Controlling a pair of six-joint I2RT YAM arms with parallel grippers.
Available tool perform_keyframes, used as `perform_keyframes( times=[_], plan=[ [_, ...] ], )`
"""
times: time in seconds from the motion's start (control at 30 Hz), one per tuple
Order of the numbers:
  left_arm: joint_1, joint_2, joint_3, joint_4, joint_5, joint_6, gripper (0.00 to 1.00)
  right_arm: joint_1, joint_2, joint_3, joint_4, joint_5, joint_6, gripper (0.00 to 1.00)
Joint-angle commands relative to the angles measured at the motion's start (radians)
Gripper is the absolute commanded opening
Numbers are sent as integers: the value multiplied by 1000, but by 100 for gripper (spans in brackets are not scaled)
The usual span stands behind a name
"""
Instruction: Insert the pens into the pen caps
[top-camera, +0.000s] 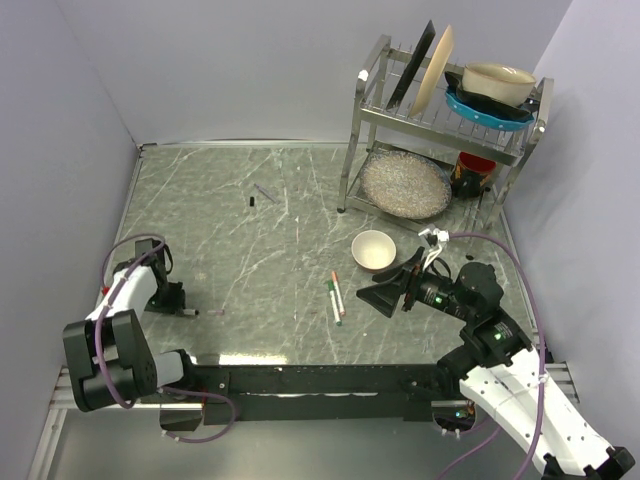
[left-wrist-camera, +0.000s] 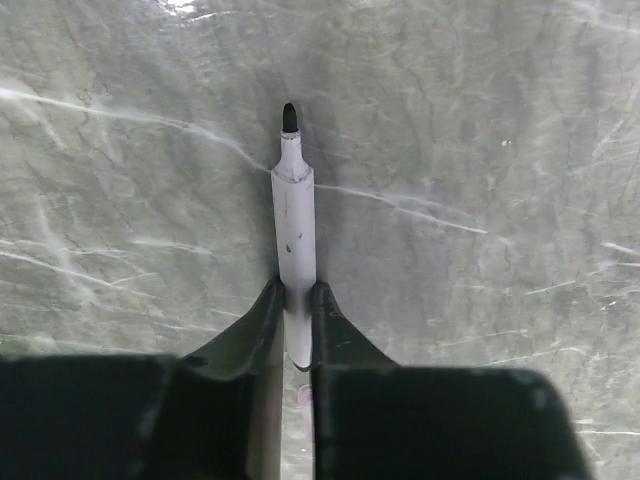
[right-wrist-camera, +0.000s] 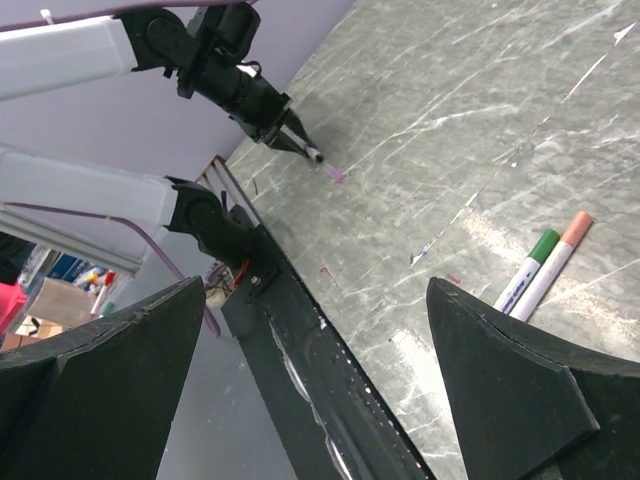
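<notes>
Top view: holds a black-tipped pen (top-camera: 188, 313) low at far left in the left gripper (top-camera: 178, 305); black cap (top-camera: 250, 203) well apart. Left wrist: pinches the barrel, tip bare. Right wrist: right gripper (right-wrist-camera: 318, 290) spread wide. Pickup step, likely; next calls for lifting, then aiming tip at cap.
</notes>
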Motion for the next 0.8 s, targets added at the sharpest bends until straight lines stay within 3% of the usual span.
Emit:
perform_keyframes(
  times=[0.0, 0.03, 0.27, 0.43, 0.53, 0.73, 0.77],
  plan=[
    [1, 46, -20, 58, -2, 7, 8, -3, 10, 2, 24, 18, -4, 99],
    [1, 43, -20, 58, -2, 15, 1, -3, 14, 0, 26, 20, -3, 99],
    [0, -51, 16, 46, 21, 123, 1, -3, 45, -16, 61, -12, 42, 99],
    [-37, -252, 16, 111, 170, 208, 1, -3, 104, -49, 138, -46, 83, 99],
    [-117, -373, 1, 205, 283, 243, 1, -2, 143, -76, 190, -49, 112, 100],
    [-393, -494, -28, 361, 417, 190, 1, 26, 307, -86, 392, -83, 137, 100],
    [-451, -508, -42, 456, 451, 162, 1, 34, 331, -82, 417, -81, 139, 100]
  ],
)
